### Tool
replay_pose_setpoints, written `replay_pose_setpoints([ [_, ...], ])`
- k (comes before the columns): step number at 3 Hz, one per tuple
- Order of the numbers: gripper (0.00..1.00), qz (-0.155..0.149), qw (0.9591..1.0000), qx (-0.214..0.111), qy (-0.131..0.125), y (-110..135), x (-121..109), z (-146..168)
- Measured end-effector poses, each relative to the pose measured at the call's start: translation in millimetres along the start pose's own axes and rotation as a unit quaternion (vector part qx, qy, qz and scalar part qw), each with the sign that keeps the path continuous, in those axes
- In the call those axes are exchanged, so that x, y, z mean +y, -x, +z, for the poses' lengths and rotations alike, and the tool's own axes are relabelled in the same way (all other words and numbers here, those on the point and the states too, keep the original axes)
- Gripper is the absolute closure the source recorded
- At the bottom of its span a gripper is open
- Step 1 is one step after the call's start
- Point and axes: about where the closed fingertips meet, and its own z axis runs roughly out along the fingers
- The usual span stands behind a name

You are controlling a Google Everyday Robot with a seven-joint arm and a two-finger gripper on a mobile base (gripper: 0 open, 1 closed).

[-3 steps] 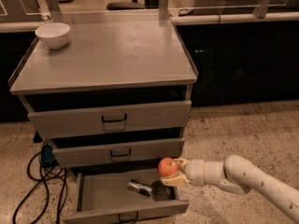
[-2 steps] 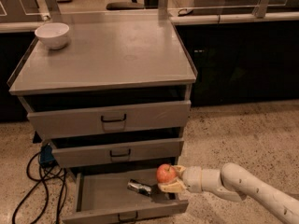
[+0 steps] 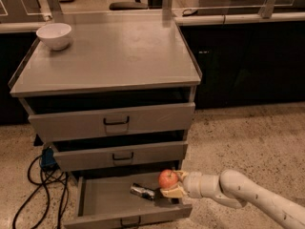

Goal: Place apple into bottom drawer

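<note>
Speckled floor, beige w/ dark flecks, runs under everything. Room is dim; dark cabinet fronts line the back, w/ a pale ledge on top.

Centre: grey metal cabinet, its top a flat grey counter w/ raised lip at sides & back. White bowl stands upright on counter's far-left corner as seen.

Three drawers below, all standing open some: top drawer, middle drawer, and bottom drawer out furthest, tray floor showing. Small dark & shiny object lies on that tray floor, right of centre; can't tell what it is.

Black cables loop on the floor by the cabinet's left side as seen, w/ a blue item just above them.

White arm reaches in from lower right, roughly level. Gripper is over the bottom drawer's right end, fingers clamped on the apple, one above-right & one below. Apple is red w/ orange blush, stem up, held over the tray's right part, just right of the dark object. Can't tell if it touches the tray floor.
</note>
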Motion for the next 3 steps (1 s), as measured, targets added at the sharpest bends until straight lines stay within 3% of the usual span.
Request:
replay_pose_setpoints([
  [1,1.0,-0.004,0.9983,0.047,-0.036,-30.6,-9.1,33.8],
  [2,1.0,-0.007,0.9961,0.05,-0.072,-30.0,-28.3,34.1],
  [3,1.0,-0.007,0.9961,0.049,-0.072,-30.0,-28.3,34.1],
])
